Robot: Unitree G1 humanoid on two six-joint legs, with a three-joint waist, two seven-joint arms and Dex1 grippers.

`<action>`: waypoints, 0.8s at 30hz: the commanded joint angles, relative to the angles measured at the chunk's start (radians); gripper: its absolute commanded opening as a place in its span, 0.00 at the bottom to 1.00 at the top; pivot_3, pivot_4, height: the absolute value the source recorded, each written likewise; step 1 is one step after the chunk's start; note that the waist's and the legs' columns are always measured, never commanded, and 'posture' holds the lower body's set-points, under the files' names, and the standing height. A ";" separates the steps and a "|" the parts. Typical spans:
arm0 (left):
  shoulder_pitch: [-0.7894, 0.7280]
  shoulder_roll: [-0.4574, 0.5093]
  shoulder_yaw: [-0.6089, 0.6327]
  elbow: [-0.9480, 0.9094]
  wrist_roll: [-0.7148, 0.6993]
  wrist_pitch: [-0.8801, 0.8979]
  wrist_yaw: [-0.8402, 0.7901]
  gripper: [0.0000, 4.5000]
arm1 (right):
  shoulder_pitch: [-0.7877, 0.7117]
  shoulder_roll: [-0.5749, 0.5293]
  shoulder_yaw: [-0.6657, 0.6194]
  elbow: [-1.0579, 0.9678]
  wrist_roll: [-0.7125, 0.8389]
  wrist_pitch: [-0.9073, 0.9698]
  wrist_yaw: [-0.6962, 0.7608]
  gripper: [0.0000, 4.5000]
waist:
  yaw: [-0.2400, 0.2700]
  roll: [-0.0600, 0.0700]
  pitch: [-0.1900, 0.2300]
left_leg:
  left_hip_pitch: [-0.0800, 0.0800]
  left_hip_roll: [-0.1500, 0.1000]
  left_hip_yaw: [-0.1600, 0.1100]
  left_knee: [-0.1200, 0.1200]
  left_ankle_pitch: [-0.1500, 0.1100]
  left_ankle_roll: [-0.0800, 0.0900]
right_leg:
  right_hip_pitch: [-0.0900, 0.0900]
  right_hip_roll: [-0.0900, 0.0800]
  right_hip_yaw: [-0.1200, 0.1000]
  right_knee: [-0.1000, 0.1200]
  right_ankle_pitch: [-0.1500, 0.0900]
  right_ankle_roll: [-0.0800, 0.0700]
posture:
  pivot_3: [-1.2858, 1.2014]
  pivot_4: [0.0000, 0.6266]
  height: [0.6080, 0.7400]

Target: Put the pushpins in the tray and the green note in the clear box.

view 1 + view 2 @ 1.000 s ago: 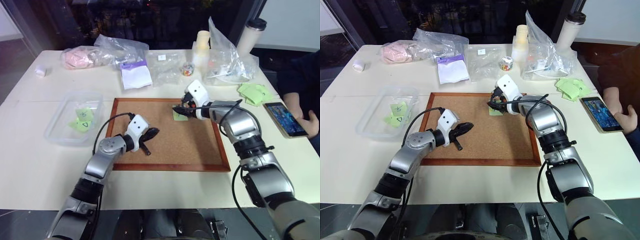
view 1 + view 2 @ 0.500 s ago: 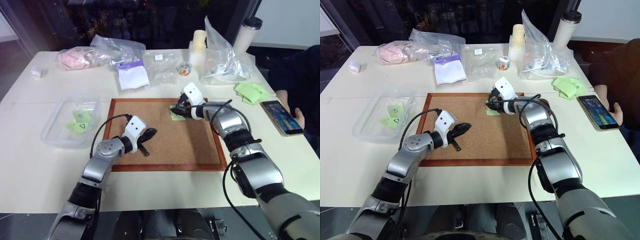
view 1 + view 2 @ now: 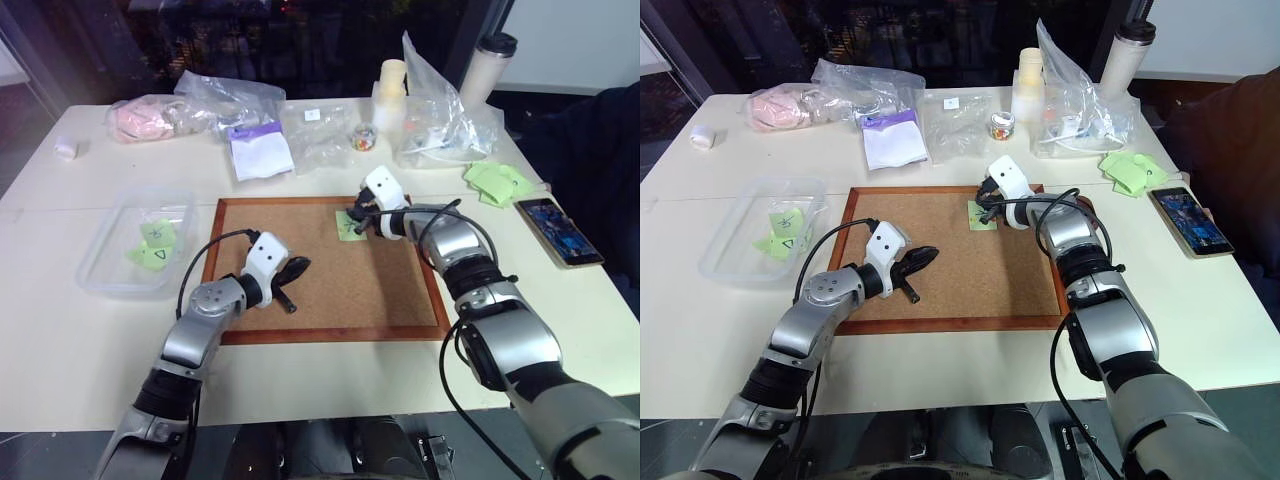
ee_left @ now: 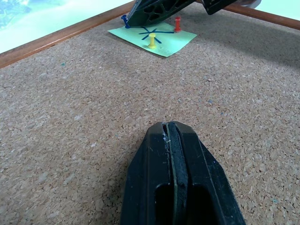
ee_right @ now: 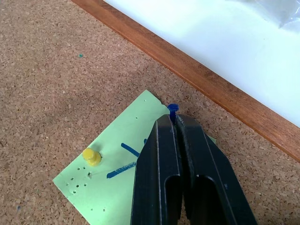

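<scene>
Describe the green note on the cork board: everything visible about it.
The green note is a small light-green paper square with a blue star-like scribble, lying flat near the cork board's far edge. Small pinholes dot one corner. A yellow pushpin, a red pushpin and a blue pushpin stand in it. The right gripper rests over it, jaws shut beside the blue pushpin at its far corner.

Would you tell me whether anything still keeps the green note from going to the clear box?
Yes: yellow, red and blue pushpins pin the green note to the cork board; the right tool is shut beside the blue one.
</scene>
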 commanded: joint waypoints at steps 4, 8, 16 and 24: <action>0.018 0.004 -0.025 0.028 0.016 0.023 -0.011 0.00 | -0.040 -0.002 -0.017 -0.049 -0.010 0.024 0.007 0.40 | 0.000 0.000 0.000 | 0.000 0.000 0.000 0.000 0.000 0.000 | 0.000 0.000 0.000 0.000 0.000 0.000 | 0.52 0.24 1.00; 0.017 0.002 -0.026 0.030 0.016 0.020 -0.011 0.00 | -0.052 0.004 -0.026 -0.029 -0.011 0.014 0.004 0.60 | 0.001 0.000 0.000 | 0.000 0.000 0.000 0.000 0.000 0.000 | 0.000 0.000 0.000 0.000 0.000 0.000 | 0.52 0.24 1.00; 0.024 0.004 -0.025 0.022 0.018 0.021 -0.008 0.00 | -0.080 0.029 -0.044 0.066 -0.017 -0.017 -0.002 0.54 | 0.000 0.000 0.000 | 0.000 0.000 0.000 0.000 0.000 0.000 | 0.000 0.000 0.000 0.000 0.000 0.000 | 0.52 0.24 1.00; 0.032 0.007 -0.022 0.013 0.018 0.023 -0.003 0.00 | -0.094 0.041 -0.040 0.112 -0.035 -0.040 -0.001 0.01 | 0.000 0.000 0.000 | 0.000 0.000 0.000 -0.001 0.000 0.000 | 0.000 -0.001 0.000 0.000 0.000 0.000 | 0.52 0.24 1.00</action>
